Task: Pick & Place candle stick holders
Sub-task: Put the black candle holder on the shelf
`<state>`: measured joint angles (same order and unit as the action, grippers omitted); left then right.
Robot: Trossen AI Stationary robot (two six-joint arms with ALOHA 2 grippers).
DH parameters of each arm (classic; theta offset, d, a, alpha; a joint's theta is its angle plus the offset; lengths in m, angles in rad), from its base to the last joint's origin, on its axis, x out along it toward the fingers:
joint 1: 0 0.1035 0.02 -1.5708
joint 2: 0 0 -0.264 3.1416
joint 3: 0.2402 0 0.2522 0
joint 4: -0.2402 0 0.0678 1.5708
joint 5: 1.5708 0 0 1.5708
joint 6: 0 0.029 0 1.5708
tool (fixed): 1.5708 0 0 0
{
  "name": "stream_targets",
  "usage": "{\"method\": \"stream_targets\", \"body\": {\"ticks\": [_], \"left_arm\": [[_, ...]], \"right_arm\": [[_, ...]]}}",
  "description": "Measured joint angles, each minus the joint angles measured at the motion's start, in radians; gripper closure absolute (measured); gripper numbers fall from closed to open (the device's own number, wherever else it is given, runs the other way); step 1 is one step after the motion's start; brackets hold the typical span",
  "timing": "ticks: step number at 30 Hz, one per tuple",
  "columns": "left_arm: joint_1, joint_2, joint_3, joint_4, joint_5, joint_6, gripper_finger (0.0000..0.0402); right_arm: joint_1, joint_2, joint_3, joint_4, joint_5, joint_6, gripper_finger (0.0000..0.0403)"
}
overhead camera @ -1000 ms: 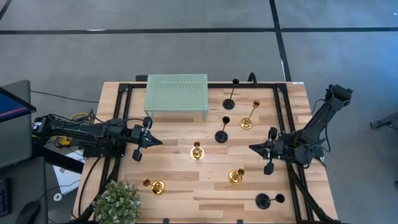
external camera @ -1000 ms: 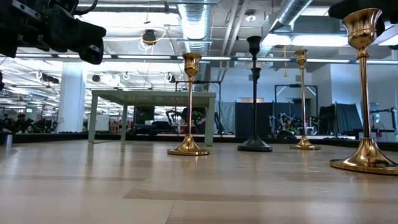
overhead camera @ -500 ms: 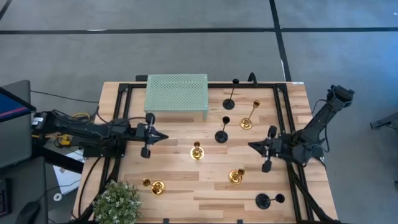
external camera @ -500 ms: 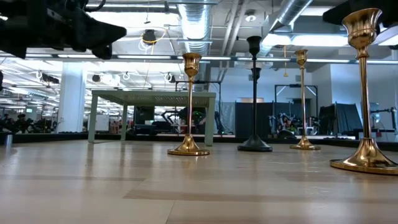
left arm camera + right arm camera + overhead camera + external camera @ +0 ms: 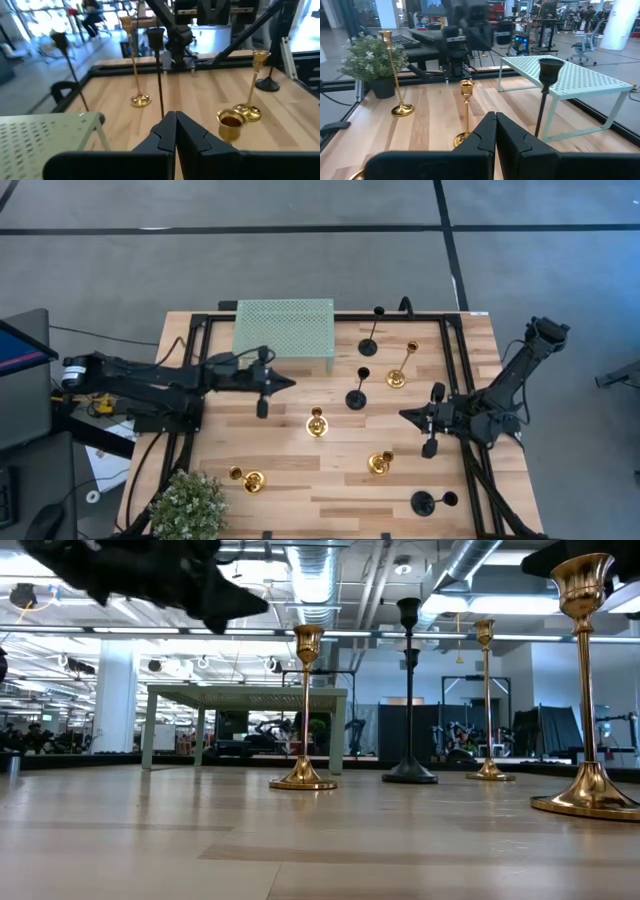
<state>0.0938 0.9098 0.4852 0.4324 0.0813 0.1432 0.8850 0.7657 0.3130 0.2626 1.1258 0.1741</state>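
Several candle stick holders stand upright on their round bases on the wooden table (image 5: 290,480). The gold ones include one at the middle (image 5: 317,423), one nearer the front (image 5: 380,463) and one at the front left (image 5: 250,480). Black ones stand at the middle (image 5: 357,398) and at the far side (image 5: 370,345). My left gripper (image 5: 290,384) is shut and empty. It hovers in front of the green rack, left of the middle gold holder (image 5: 231,125). My right gripper (image 5: 403,416) is shut and empty at the table's right.
A pale green perforated rack (image 5: 284,330) stands at the far middle. A potted plant (image 5: 190,505) sits at the front left corner. Another black holder (image 5: 424,502) stands at the front right. A black frame runs along the table's edges.
My left gripper has moved from the table's left side toward the right and slightly toward the far edge, rising a little, and has stayed shut. It now hovers in front of the green rack. No candle stick holder has moved.
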Motion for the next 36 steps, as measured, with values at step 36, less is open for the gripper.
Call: {"method": "stream_targets", "body": {"ticks": [36], "left_arm": [[0.132,0.061,0.171,-0.139,0.289,0.018,0.0398]], "right_arm": [[-0.216,0.148,0.0,-0.02,-0.097,0.081,0.0403]]}}
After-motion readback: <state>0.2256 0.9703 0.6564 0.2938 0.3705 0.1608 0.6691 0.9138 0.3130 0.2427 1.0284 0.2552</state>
